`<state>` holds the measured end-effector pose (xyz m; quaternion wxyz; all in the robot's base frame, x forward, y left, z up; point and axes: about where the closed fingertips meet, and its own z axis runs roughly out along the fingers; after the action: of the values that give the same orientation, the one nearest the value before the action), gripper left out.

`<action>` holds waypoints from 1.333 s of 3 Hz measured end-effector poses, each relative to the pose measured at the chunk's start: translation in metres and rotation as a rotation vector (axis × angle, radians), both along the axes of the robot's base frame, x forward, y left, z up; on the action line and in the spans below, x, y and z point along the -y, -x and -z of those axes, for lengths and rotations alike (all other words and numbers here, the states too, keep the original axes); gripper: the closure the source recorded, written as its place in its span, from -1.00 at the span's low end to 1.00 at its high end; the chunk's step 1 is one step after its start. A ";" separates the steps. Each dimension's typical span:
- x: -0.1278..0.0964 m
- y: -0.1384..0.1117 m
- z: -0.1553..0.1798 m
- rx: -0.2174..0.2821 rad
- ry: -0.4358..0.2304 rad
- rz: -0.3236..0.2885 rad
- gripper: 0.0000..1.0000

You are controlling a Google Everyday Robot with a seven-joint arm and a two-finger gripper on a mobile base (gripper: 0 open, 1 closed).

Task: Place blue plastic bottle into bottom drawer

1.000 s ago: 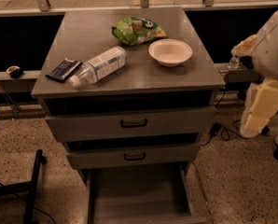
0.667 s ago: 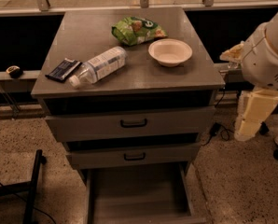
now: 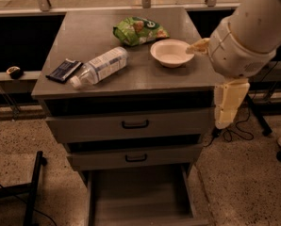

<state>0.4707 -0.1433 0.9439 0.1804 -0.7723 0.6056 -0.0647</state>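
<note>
My gripper point(image 3: 230, 102) is hanging over the cabinet point(image 3: 84, 32), fully open; I am planning to grasp the blue plastic bottle point(image 3: 102, 66) crosswise.

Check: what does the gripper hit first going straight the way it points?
The gripper, hanging over the right of the grey drawer cabinet, points down: likely the cabinet top first; depth unclear.

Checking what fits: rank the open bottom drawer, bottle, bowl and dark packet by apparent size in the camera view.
1. bottom drawer, clearly largest.
2. blue plastic bottle.
3. white bowl, nearly as big; it lies farther back, so unsure.
4. dark packet, smallest.
The gripper hangs over the right of the cabinet.
</note>
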 end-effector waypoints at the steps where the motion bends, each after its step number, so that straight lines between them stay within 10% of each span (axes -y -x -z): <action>1: -0.062 -0.030 0.015 0.061 0.094 -0.238 -1.00; 3: -0.183 -0.101 0.042 0.159 0.285 -0.536 -1.00; 4: -0.183 -0.101 0.042 0.159 0.285 -0.536 -1.00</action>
<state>0.5714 0.0397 0.9022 0.1279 -0.9144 0.3495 -0.1594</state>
